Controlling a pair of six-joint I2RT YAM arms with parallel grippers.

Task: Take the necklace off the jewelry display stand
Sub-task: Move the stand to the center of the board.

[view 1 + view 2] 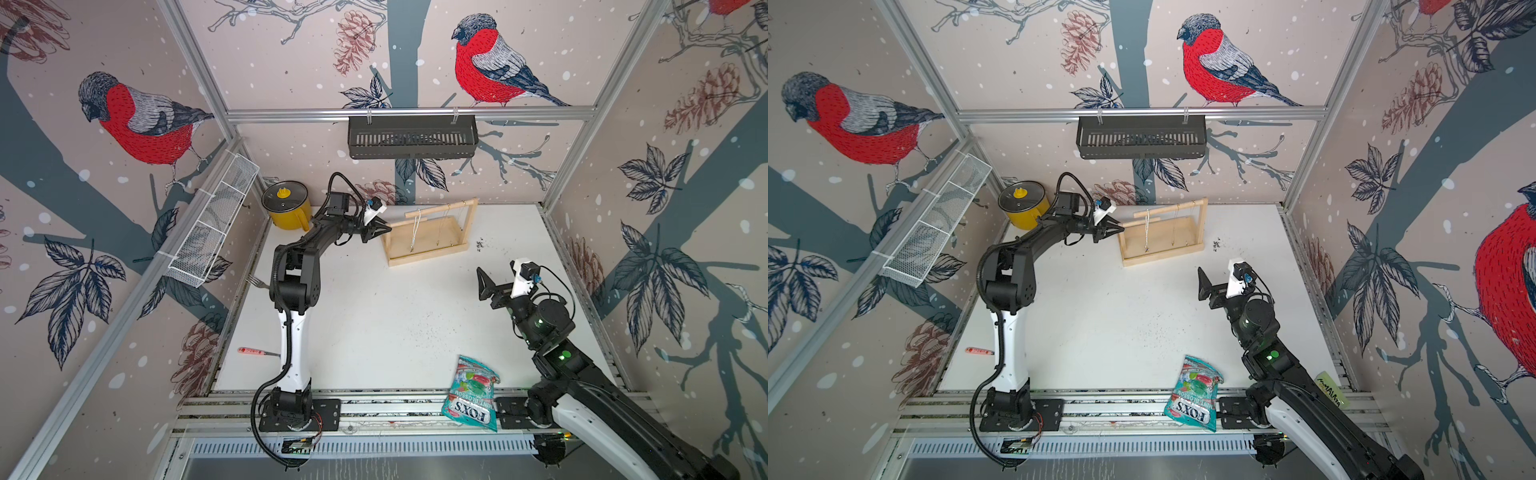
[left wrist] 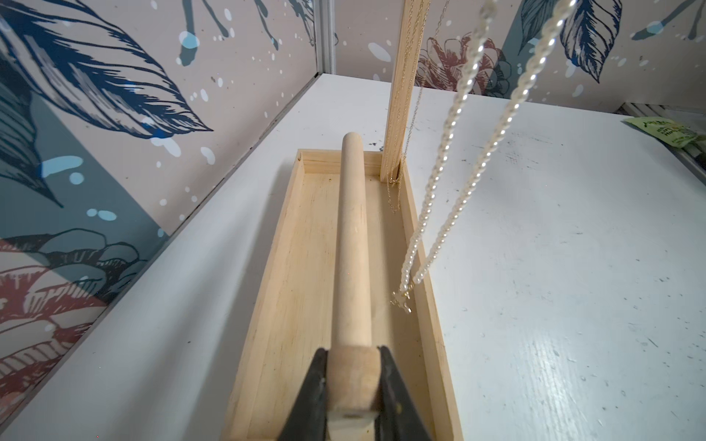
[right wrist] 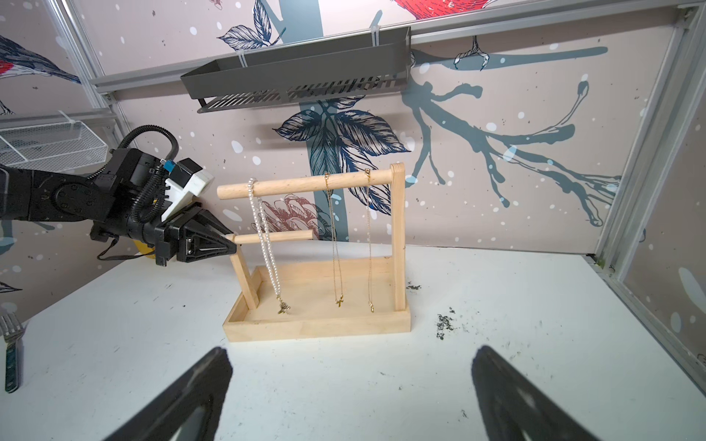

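The pale wooden jewelry display stand (image 1: 428, 255) (image 1: 1163, 257) (image 3: 317, 328) sits near the back wall, with a tray base, a tall post and a top dowel. A pearl necklace (image 3: 263, 236) (image 2: 450, 160) (image 1: 415, 228) hangs from the top dowel near its free end. Two thin gold chains (image 3: 334, 244) hang further along. My left gripper (image 1: 388, 229) (image 1: 1122, 229) (image 3: 232, 244) (image 2: 353, 366) is shut on the top of the stand's short slanted post, where a lower dowel (image 2: 353, 236) starts. My right gripper (image 1: 484, 284) (image 1: 1204, 284) (image 3: 353, 351) hovers open in front of the stand, holding nothing.
A yellow lidded pot (image 1: 286, 205) stands behind the left arm. A black basket (image 1: 411, 137) hangs on the back wall and a white wire basket (image 1: 212, 232) on the left wall. A candy bag (image 1: 471, 392) lies at the front edge, a fork (image 1: 257, 282) at the left edge.
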